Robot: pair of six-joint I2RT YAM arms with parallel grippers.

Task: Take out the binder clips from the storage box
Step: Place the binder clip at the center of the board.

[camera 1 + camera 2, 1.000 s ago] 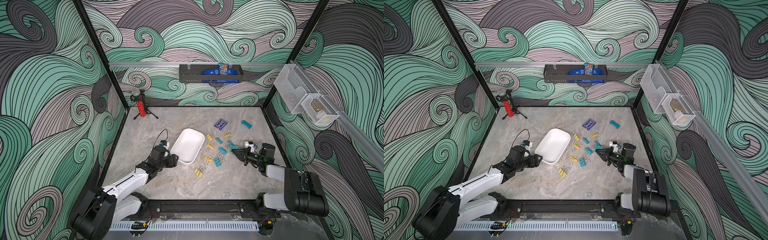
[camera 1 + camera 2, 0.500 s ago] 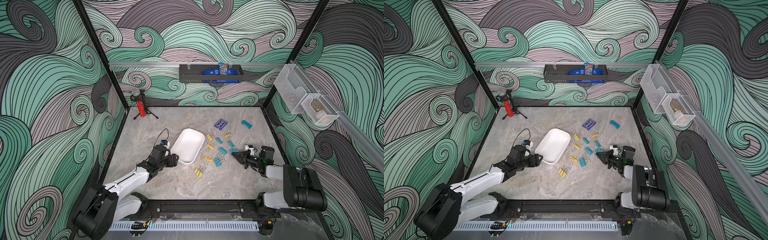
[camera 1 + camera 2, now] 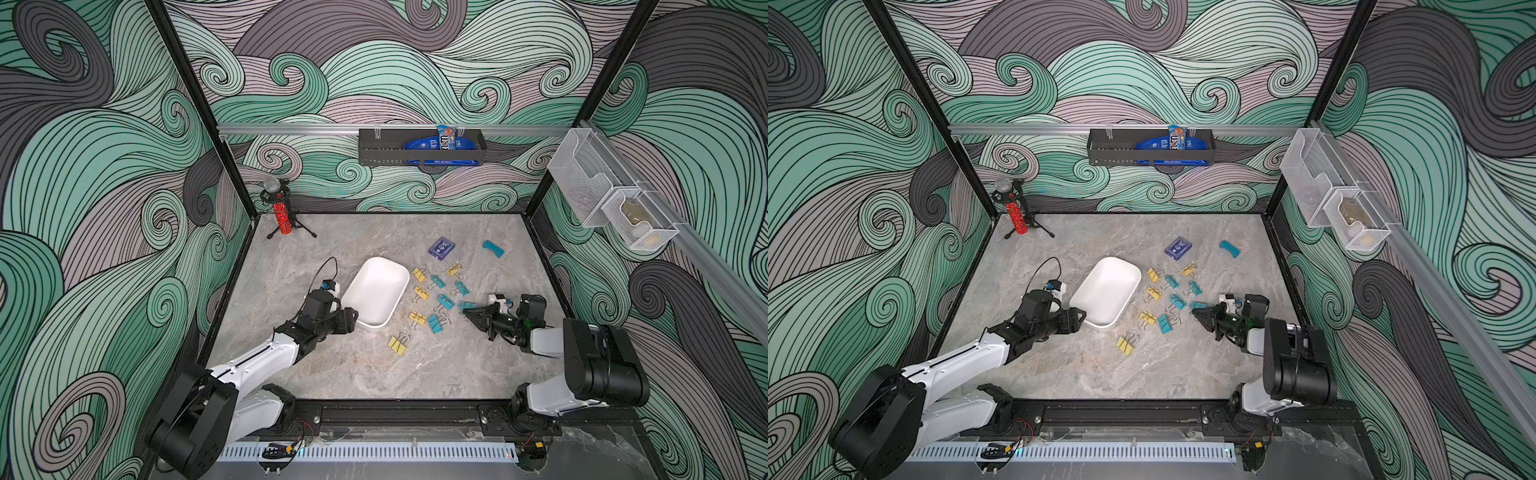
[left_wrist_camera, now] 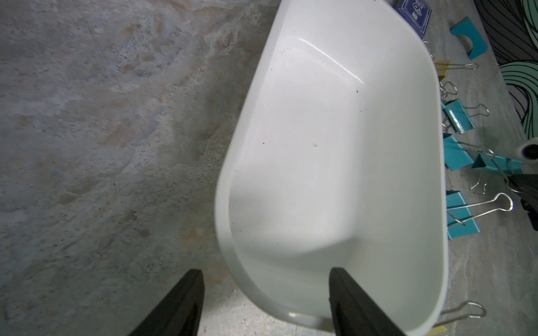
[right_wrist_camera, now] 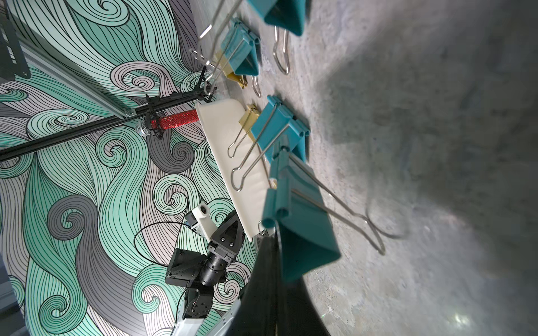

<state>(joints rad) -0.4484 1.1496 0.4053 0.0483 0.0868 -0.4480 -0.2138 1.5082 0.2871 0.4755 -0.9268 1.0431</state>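
The binder clips (image 3: 445, 301) look all out: the right gripper (image 3: 473, 316), closed, seems to pinch one teal clip (image 5: 302, 232), the left gripper (image 4: 263, 270) has jaws parted astride the rim of the empty storage box (image 3: 376, 291), the rest strewn on the table (image 3: 353, 365) beside it.

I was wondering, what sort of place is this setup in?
Most likely a robot test cell: left arm and right arm on a front rail, swirl-printed walls boxing in a small table, and a microphone in the corner.
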